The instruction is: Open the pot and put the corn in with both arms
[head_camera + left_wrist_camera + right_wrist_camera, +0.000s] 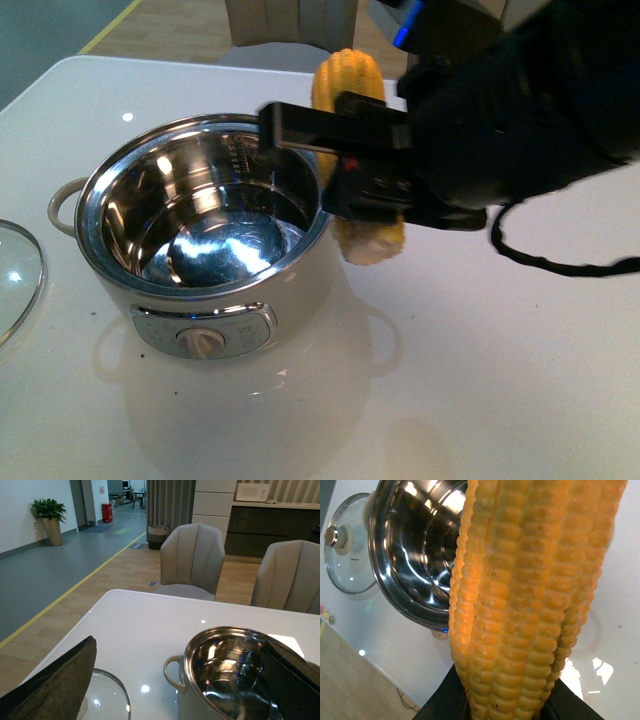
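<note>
The right fingers (310,122) are clamped on the corn (350,75), one black finger crossing the cob's front and reaching out over the pot's rim. The cob stands roughly upright in that grip, just outside the right side of the pot (300,290). Its lower end hangs beside the pot's wall, clear of the desk (500,380). The right wrist view shows the cob (530,595) filling the frame, with the steel bowl open behind it.

The left fingers (60,680) are spread wide with nothing between them, hovering toward the desk's left edge. The glass lid (107,695) lies flat beneath them, and the pot is just beyond.

The opening step looks done, as the lid (15,270) lies on the desk left of the pot and apart from it, and the bowl is bare and empty. The step in hand is carrying the corn to the opening.

The next move calls for lifting the cob until its lower end clears the rim. It then has to shift toward the desk's left edge until it hangs over the middle of the bowl, and be lowered before the right fingers let go. The outstretched finger passes close above the rim, so it is likely to need watching.
</note>
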`<state>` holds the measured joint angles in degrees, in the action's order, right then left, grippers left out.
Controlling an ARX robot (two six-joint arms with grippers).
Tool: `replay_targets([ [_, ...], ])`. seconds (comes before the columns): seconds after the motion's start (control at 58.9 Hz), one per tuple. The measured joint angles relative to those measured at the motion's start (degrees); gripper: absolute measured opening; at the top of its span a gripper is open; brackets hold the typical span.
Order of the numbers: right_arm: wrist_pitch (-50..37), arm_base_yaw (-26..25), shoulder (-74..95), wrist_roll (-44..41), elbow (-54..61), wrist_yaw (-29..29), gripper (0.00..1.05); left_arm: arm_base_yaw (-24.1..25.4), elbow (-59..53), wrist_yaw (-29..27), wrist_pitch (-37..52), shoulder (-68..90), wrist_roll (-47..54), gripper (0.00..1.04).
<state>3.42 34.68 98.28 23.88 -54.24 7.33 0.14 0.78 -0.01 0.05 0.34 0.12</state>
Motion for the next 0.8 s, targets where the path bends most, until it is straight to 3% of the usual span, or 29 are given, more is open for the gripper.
replay_targets([
  [0.204,2.8,1.9,8.0,6.5,-10.0,-0.3,0.19,0.0,0.0,0.0,0.0,0.0,0.0,0.98],
  [0.798,9.7,5.4,21.9,12.2,-26.0,-3.3,0.22,0.0,0.0,0.0,0.0,0.0,0.0,0.98],
])
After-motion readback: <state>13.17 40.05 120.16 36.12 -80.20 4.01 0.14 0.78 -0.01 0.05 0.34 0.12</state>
